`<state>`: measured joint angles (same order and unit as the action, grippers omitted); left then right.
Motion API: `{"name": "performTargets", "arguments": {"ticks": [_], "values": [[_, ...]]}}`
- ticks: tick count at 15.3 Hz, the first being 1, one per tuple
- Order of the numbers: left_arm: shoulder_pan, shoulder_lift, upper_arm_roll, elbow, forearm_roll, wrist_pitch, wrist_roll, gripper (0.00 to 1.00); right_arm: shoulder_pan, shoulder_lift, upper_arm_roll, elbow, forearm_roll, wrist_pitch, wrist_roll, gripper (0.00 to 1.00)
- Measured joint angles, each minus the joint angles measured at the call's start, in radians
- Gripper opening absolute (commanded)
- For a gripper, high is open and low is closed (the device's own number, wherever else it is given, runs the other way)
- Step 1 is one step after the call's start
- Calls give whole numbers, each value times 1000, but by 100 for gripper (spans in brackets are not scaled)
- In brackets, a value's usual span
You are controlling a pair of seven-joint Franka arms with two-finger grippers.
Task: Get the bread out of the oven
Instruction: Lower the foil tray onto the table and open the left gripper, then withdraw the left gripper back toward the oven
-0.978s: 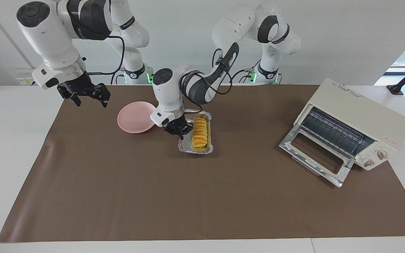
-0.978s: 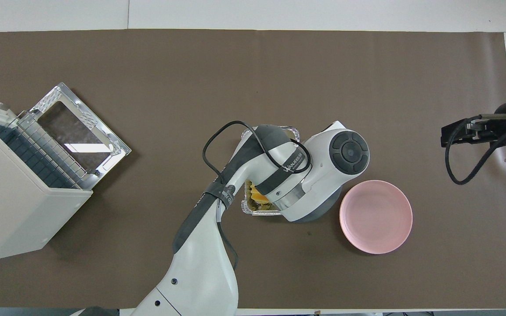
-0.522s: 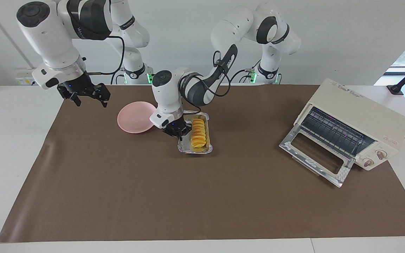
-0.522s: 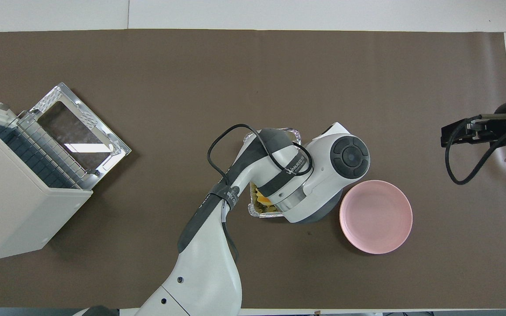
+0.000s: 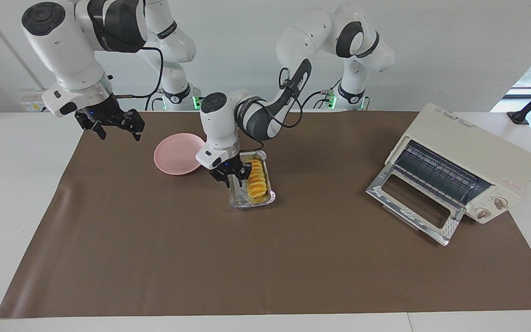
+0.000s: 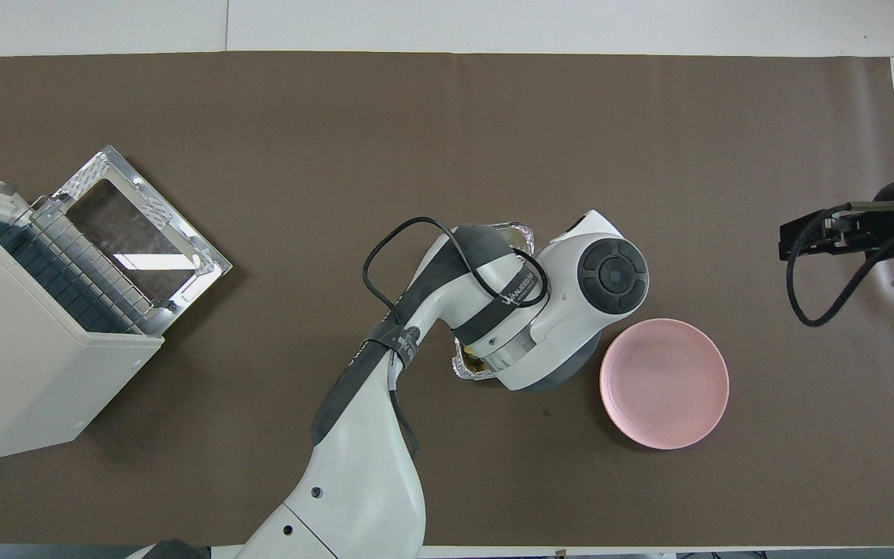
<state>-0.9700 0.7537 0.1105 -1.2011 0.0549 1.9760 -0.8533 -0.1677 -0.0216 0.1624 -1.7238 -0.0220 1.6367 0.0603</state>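
The ridged golden-yellow bread (image 5: 256, 179) lies in a crinkled silver foil tray (image 5: 251, 201) beside the round pink plate (image 5: 175, 159), well apart from the cream-white toaster oven (image 5: 470, 159); the left claw (image 5: 231, 176), jaws partly parted at the tray's rim, should let go fully and rise straight, while the right claw (image 5: 111, 125) waits wide.

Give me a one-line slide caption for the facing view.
Left gripper at foil tray holding bread; oven open.
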Motion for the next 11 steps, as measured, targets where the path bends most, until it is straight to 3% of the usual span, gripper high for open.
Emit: {"name": "performTargets", "arguments": {"ticks": [6, 11], "values": [[97, -48, 10, 18, -83, -5, -2, 100, 0, 0, 0, 0, 0, 0, 0, 100], [238, -203, 15, 11, -84, -105, 117, 100, 0, 0, 0, 0, 0, 0, 0, 100]]}}
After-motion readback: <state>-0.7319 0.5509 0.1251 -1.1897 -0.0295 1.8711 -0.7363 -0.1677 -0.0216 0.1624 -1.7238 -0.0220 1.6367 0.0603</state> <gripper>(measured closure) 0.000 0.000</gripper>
